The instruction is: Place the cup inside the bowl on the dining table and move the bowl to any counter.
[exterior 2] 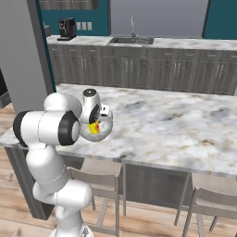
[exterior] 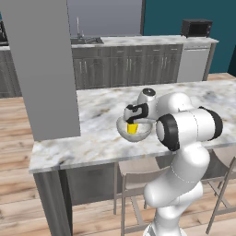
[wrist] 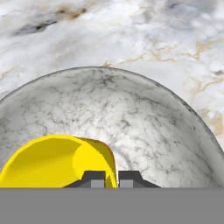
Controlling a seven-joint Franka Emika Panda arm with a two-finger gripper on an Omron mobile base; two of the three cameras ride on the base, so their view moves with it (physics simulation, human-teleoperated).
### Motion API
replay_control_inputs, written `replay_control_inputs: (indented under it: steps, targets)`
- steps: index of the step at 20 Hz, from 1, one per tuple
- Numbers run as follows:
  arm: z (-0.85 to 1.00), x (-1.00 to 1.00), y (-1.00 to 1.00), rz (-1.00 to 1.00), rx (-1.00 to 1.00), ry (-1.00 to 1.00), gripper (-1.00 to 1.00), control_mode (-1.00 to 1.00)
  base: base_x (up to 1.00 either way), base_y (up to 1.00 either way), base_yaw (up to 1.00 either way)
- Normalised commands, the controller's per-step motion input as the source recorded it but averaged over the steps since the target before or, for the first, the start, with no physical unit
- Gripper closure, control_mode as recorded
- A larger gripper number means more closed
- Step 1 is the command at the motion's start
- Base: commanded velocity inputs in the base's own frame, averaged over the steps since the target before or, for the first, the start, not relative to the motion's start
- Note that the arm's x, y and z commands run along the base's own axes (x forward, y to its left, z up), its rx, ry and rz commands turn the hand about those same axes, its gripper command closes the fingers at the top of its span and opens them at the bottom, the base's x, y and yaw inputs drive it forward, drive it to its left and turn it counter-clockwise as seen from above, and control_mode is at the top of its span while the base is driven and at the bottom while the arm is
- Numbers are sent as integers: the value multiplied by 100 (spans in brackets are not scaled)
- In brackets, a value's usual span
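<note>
1. Hand view: gripper (wrist: pixel 111 178) pinches the cup (wrist: pixel 57 162) wall, its fingers nearly together.
2. Cup hangs inside the bowl (wrist: pixel 144 127), mouth up, just above the bowl's floor.
3. Bowl sits on the dining table (exterior: pixel 92 115), so release is straight down.

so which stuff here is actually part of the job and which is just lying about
Part of the job:
- cup, pinched at its wall by the end effector
- bowl under the cup
- dining table
- counter

Just lying about:
- microwave
- coffee machine
- stools
- sink

Cup (wrist: pixel 52 162) base cut off below
</note>
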Motion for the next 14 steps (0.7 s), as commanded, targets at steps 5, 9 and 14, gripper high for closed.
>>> replay_control_inputs:
  steps: [5, 9, 14]
  targets:
    - [0, 0, 0, 0, 0, 0, -100, -100, 0, 0, 0]
    - [0, 1, 0, 0, 0, 0, -100, -100, 0, 0, 0]
    - [0, 4, 0, 0, 0, 1, -100, -100, 0, 0, 0]
